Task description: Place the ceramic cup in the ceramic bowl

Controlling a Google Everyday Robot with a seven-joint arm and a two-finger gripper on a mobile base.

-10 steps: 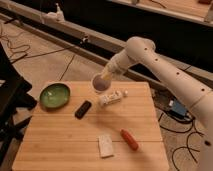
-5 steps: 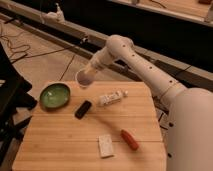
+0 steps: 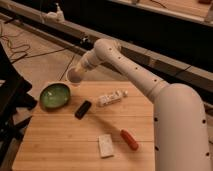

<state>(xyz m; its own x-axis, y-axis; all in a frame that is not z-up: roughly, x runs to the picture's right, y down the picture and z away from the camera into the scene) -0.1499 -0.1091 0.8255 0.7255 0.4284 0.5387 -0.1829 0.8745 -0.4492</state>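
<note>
Since the ceramic cup (image 3: pixel 75 75) is off the table and in the gripper (image 3: pixel 79 71), pickup looks done. Placement isn't.

Cup hangs in the air just up and right of the ceramic bowl (image 3: pixel 55 96), near its far-right rim. It's not over the middle and not touching. Jaws are closed down on the cup, mostly hidden behind it. Cup mouth faces roughly toward the camera, so I read it as tilted rather than upright.

What's left, my read: carry it a bit further over the bowl's centre, lower, let go. Nothing shows inside the bowl.

Materials and shapes:
- Cup: small, round, pale, smooth glaze, clearly narrower than the bowl.
- Bowl: round, shallow, glossy green, darker rim. It sits at the far-left corner of the wooden table (image 3: pixel 60 140), which has pale planks with visible grain.
- Arm (image 3: pixel 130 65): white, smooth, tubular, reaching in from the right of the bowl.

Other things, all placed from the bowl:
- Black oblong block (image 3: pixel 83 109): matte, just right of the bowl and slightly nearer the camera.
- White tube (image 3: pixel 111 98): lying flat, further right of the bowl.
- Flat white rectangular block (image 3: pixel 105 146): well apart, toward the table's near edge.
- Red elongated thing (image 3: pixel 129 140): well apart too, near the same edge. Can't tell what it is.
</note>
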